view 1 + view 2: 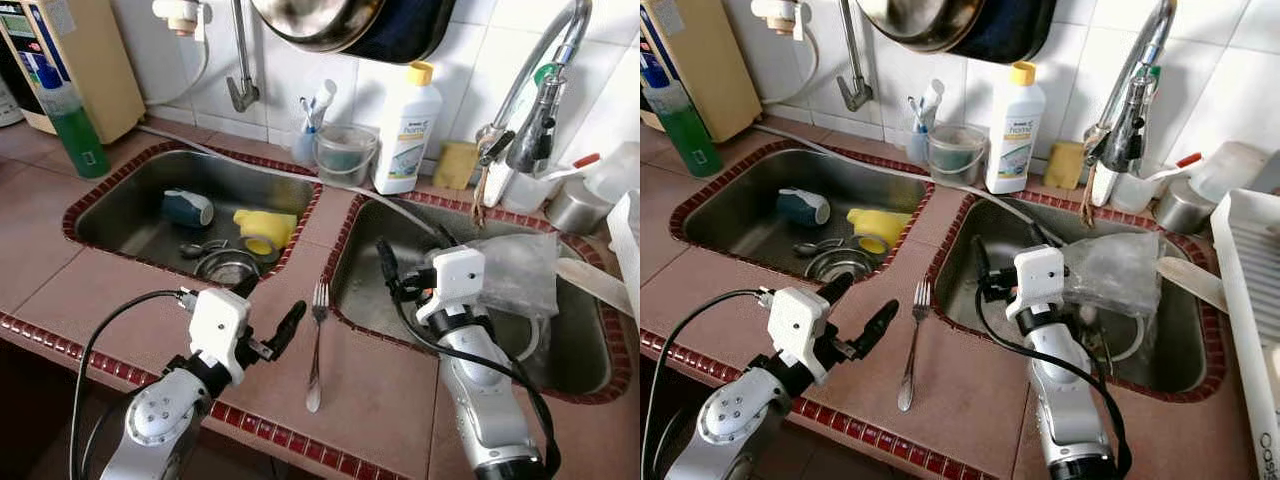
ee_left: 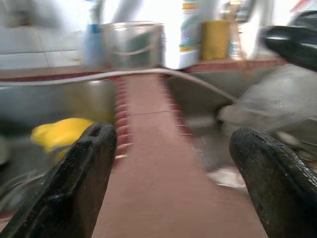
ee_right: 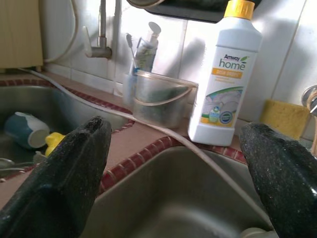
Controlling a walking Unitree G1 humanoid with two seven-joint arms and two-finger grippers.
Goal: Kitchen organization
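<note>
Left gripper (image 1: 268, 312) over counter beside fork (image 1: 316, 340), jaws apart; right gripper (image 1: 410, 262) over sink, jaws apart.

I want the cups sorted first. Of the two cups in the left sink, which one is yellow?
The yellow cup lies on its side nearer the divider between the sinks; the other, the teal cup, lies farther left in the left sink.

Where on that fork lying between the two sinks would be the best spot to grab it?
Probably the slim middle of the fork's handle, from straight above. It lies flat on the tiled divider, tines toward the wall, so the fingers would close across its narrow width. The left gripper is open beside it and looks closest.
</note>
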